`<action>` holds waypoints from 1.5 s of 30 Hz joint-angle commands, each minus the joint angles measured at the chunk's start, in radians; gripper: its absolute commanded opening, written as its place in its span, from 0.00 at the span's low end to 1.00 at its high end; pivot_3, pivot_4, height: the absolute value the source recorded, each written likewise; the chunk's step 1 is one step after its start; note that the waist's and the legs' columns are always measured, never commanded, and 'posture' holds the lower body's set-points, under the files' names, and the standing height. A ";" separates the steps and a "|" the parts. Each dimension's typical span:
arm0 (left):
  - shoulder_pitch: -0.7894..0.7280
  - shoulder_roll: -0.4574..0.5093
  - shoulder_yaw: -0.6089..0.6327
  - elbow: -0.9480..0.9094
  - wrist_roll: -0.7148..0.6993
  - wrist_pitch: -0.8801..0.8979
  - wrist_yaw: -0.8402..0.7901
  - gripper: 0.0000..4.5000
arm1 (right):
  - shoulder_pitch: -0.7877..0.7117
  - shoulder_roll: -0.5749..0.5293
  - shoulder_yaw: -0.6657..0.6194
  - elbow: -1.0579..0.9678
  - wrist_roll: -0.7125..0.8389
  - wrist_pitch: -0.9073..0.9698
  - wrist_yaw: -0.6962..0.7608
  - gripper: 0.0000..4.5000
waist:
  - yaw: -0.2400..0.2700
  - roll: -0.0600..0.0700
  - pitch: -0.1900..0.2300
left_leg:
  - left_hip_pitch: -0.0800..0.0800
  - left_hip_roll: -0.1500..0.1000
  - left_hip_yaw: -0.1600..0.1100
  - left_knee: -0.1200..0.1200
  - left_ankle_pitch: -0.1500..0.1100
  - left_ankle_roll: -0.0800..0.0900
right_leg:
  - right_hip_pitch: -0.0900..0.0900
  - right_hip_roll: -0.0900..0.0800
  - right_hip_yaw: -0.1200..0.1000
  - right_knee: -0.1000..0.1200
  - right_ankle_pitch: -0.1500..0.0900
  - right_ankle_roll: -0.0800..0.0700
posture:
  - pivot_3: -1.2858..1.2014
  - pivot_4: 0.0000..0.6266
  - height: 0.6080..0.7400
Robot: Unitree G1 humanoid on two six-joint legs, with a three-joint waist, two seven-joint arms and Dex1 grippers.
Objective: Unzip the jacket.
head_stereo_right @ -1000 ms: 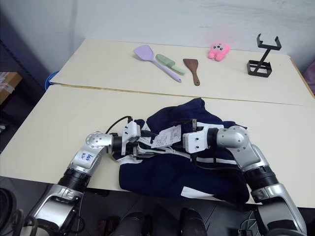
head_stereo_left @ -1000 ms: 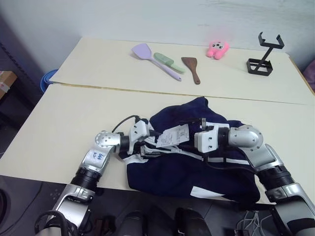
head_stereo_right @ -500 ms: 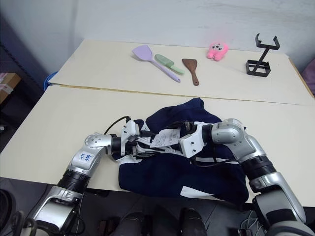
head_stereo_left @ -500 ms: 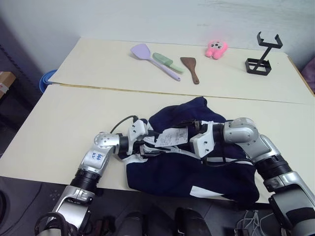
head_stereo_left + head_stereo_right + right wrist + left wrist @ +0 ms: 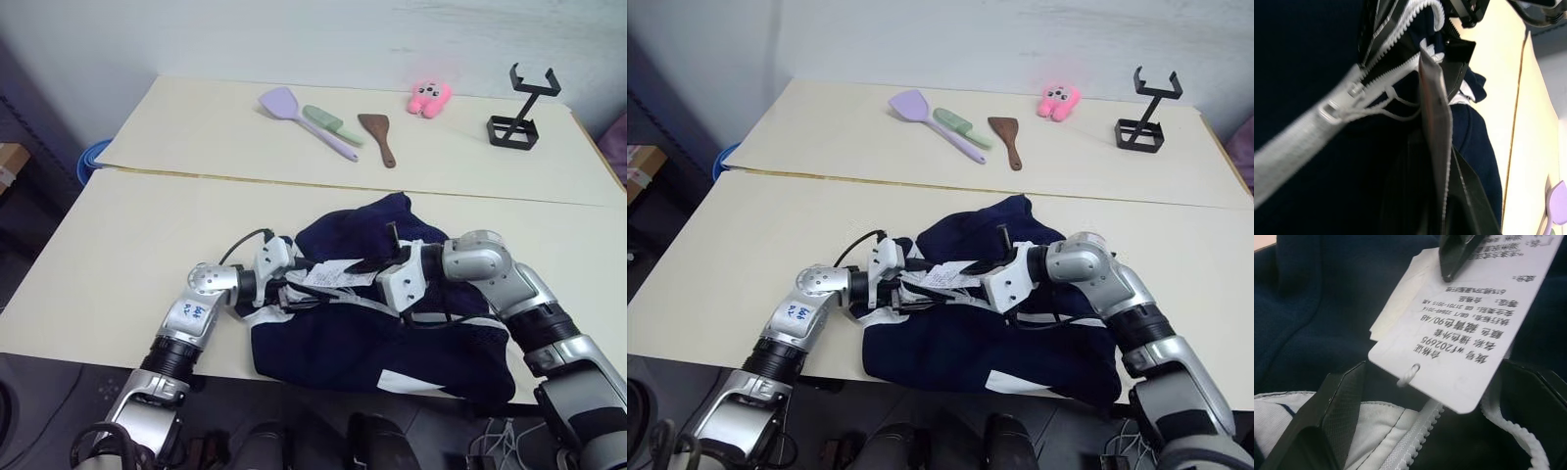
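Observation:
The navy jacket [image 5: 392,343] lies crumpled at the near table's front edge, with its white zipper [image 5: 1327,110] closed up to the slider. A white paper tag [image 5: 328,277] hangs by a string near the collar. My right gripper [image 5: 367,266] reaches in from the right and is shut on this tag, which sits edge-on between its fingers [image 5: 1436,147]. My left gripper [image 5: 294,289] comes from the left and is open. Its black fingers [image 5: 1327,421] straddle the zipper's top and the tag without gripping either.
On the far table lie a purple spatula [image 5: 284,101], a green brush [image 5: 335,122], a brown wooden spatula [image 5: 380,135], a pink toy [image 5: 431,97] and a black wire stand [image 5: 524,113]. A seam [image 5: 196,173] divides the two tables. The jacket overhangs the front edge.
My right gripper has gone from open to shut on the paper tag and has rolled, so the tag now lies lower and flatter. The left arm has stayed put.

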 commanded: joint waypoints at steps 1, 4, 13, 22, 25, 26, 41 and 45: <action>0.006 -0.003 0.021 0.002 0.010 -0.001 0.044 1.00 | 0.048 -0.062 -0.093 -0.082 0.023 0.038 -0.054 0.01 | 0.001 0.000 0.000 | 0.000 0.000 0.000 0.000 0.000 0.000 | 0.000 0.000 0.000 0.000 0.000 0.000 | 0.52 0.24 1.00; 0.016 -0.001 0.021 0.005 0.012 -0.011 0.047 1.00 | 0.115 -0.101 -0.166 -0.145 0.023 0.078 -0.112 0.01 | 0.000 0.000 0.000 | 0.000 0.000 -0.001 0.000 0.000 0.000 | 0.001 0.000 0.000 -0.001 0.000 0.000 | 0.52 0.24 1.00; 0.080 0.023 -0.065 -0.009 0.069 -0.046 0.000 1.00 | 0.512 -0.252 -0.536 -0.368 0.027 0.224 -0.257 0.01 | 0.004 0.002 -0.001 | 0.002 0.000 -0.001 -0.001 0.000 0.000 | 0.003 0.000 0.001 -0.003 0.000 0.000 | 0.52 0.24 1.00; 0.113 0.029 -0.102 -0.003 0.090 -0.076 -0.005 1.00 | 0.861 -0.308 -0.932 -0.302 -0.017 0.272 -0.350 0.01 | 0.019 0.006 -0.004 | 0.005 0.000 0.000 -0.003 -0.001 0.000 | 0.006 0.000 0.003 -0.007 0.000 0.000 | 0.52 0.24 1.00; 0.114 0.027 -0.102 0.000 0.091 -0.074 0.000 1.00 | 0.904 -0.313 -0.993 -0.267 -0.029 0.284 -0.383 0.01 | 0.018 0.006 -0.004 | 0.006 0.000 0.000 -0.003 -0.001 0.000 | 0.007 0.000 0.005 -0.007 0.000 0.000 | 0.52 0.24 1.00; 0.114 0.026 -0.102 0.002 0.092 -0.074 0.002 1.00 | 0.913 -0.319 -1.006 -0.252 -0.032 0.289 -0.390 0.01 | 0.018 0.007 -0.004 | 0.006 0.000 0.000 -0.003 -0.001 0.000 | 0.007 0.000 0.005 -0.007 0.000 0.000 | 0.52 0.24 1.00; 0.125 0.056 -0.136 0.033 0.132 -0.117 -0.009 1.00 | 0.599 -0.592 -0.809 0.460 -0.097 0.208 -0.577 0.01 | 0.010 0.015 -0.009 | 0.019 0.001 0.001 -0.009 -0.002 -0.001 | 0.019 -0.002 0.007 -0.018 -0.001 -0.002 | 0.52 0.24 1.00; 0.129 0.048 -0.101 0.009 0.082 -0.122 -0.016 1.00 | 0.606 -0.498 -0.807 0.387 0.120 0.231 -0.370 0.01 | 0.006 0.020 -0.012 | 0.019 0.001 0.000 -0.010 -0.002 -0.001 | 0.020 -0.003 0.006 -0.019 -0.001 -0.001 | 0.52 0.24 1.00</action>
